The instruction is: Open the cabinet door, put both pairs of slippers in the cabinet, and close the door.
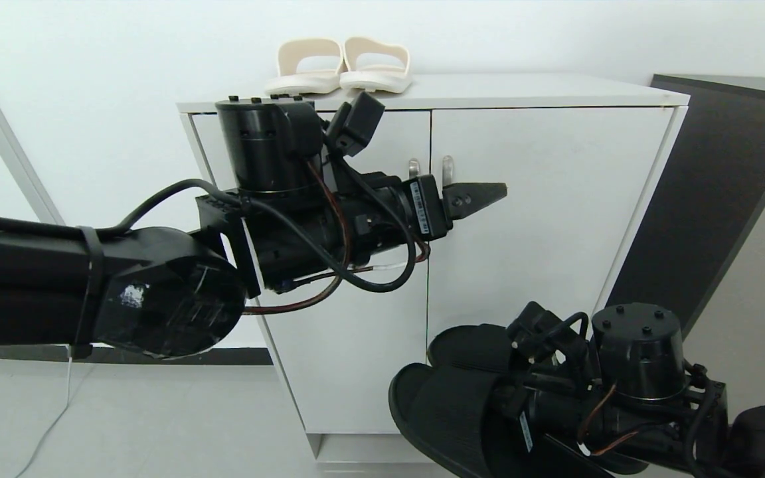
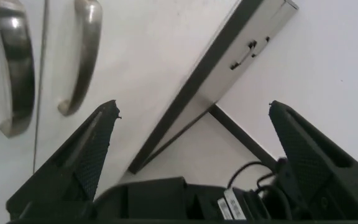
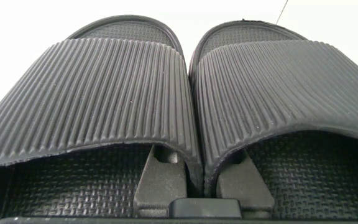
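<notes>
The white cabinet stands with both doors shut, and its two metal handles meet at the centre seam. A cream pair of slippers rests on the cabinet top. My left gripper hovers just in front of the right door, beside the handles. It is open, its fingers spread wide near the handles. Low at the right, my right gripper is shut on the black pair of slippers, pinching the two inner edges together in front of the cabinet's lower part.
A dark panel leans beside the cabinet on the right. A thin cable trails over the grey floor at the left. A white wall rises behind the cabinet.
</notes>
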Controlling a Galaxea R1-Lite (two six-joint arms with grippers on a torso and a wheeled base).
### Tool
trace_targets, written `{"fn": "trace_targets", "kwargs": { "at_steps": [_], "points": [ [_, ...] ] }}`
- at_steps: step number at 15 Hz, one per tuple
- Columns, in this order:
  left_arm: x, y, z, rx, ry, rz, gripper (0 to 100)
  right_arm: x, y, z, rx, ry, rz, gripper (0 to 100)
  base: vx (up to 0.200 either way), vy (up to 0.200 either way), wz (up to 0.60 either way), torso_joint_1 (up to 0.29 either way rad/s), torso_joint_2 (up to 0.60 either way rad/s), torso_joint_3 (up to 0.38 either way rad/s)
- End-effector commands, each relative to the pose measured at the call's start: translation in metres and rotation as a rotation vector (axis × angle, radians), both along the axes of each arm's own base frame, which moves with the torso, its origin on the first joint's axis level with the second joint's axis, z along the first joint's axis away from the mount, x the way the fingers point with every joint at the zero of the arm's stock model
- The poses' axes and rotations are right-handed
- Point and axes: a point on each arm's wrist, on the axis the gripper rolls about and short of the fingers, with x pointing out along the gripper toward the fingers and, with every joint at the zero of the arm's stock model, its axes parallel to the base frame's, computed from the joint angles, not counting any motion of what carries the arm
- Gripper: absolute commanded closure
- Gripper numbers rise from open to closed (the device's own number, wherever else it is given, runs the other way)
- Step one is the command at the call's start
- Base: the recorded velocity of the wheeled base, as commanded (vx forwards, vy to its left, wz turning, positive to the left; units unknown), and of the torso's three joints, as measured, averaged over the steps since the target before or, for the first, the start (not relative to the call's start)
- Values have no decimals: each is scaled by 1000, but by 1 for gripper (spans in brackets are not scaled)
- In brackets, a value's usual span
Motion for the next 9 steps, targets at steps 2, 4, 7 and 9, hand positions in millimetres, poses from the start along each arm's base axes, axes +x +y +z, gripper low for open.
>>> {"fn": "trace_targets", "kwargs": {
  "at_steps": [2,4,7,9],
  "points": [
    [11,-6,-2,-2,-1,46,0,0,0,0,1,-1,1,100,0,0,0,0,0,0],
    [20,-9,-3,-4,-5,90,0,0,0,0,1,-1,1,100,0,0,0,0,0,0],
    [36,-8,-9,2,2,121,0,0,0,0,0,0,1,100,0,0,0,0,0,0],
    [46,-6,-13,4,6,142,0,0,0,0,0,0,1,100,0,0,0,0,0,0]
  ]
}}
